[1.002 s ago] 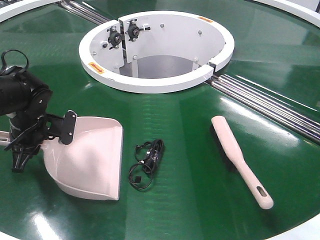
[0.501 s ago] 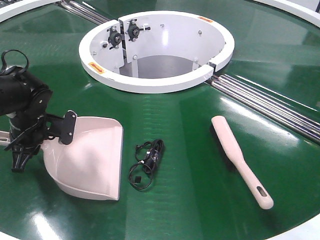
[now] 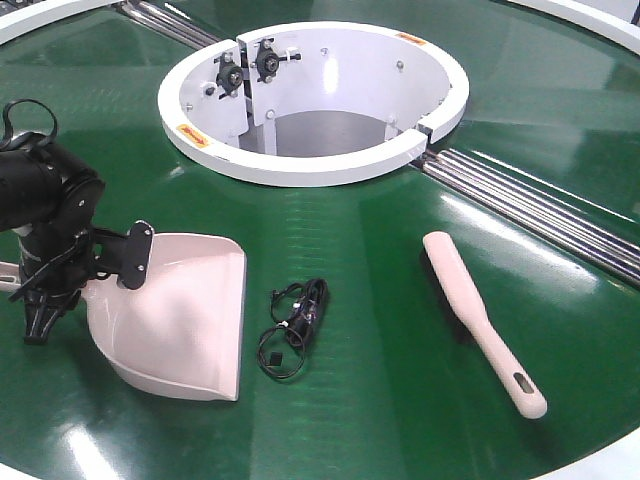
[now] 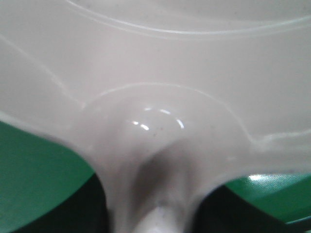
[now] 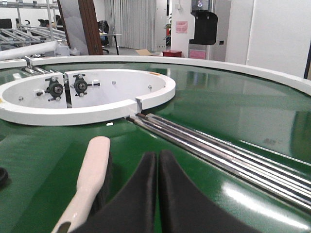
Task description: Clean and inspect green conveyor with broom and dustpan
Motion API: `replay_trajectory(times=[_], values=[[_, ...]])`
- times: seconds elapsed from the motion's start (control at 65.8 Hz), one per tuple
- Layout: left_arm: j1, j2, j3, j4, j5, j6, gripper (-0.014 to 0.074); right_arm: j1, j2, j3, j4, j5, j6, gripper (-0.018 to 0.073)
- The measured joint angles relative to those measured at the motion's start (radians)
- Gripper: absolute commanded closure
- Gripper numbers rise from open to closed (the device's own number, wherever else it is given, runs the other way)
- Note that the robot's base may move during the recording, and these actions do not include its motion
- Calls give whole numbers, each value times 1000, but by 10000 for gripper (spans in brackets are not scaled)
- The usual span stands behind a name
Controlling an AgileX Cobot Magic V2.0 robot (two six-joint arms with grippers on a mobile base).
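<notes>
Early days, I'd say: nothing swept yet. L hand point(image 3: 75, 270) sits at the near-left edge of the conveyor point(image 3: 380, 420), and by the wrist cam looks clamped on the neck of the dustpan point(image 3: 185, 320), dark fingers tight to both sides of the handle. The pan lies flat on the belt, mouth facing a black cable tangle point(image 3: 295, 325) just beside it, not touching. Broom point(image 3: 470, 305) lies untouched toward the near-right edge, handle end nearest the rim. R hand point(image 5: 158, 194) has fingers pressed together, holding nothing, back from the broom off the near-right edge. Left to do: grab broom, brush the tangle into the pan, lift, check the belt.
</notes>
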State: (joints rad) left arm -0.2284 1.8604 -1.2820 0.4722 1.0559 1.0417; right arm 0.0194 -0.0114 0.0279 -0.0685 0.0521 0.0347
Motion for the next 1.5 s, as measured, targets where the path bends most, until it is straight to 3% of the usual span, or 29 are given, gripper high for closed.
replay_trajectory(times=[0.167, 0.319, 0.608, 0.896, 1.154, 1.337, 1.504], values=[[0, 0, 0, 0, 0, 0, 603, 0, 0, -9, 0, -14, 19, 568], [0, 0, 0, 0, 0, 0, 603, 0, 62, -154, 1, 66, 33, 568], [0, 0, 0, 0, 0, 0, 603, 0, 396, -481, 46, 352, 38, 568], [0, 0, 0, 0, 0, 0, 603, 0, 551, -536, 51, 400, 38, 549], [0, 0, 0, 0, 0, 0, 603, 10, 723, -657, 59, 595, 33, 337], [0, 0, 0, 0, 0, 0, 603, 117, 853, -768, 54, 682, 17, 141], [0, 0, 0, 0, 0, 0, 603, 211, 1015, -865, 46, 771, 40, 26]])
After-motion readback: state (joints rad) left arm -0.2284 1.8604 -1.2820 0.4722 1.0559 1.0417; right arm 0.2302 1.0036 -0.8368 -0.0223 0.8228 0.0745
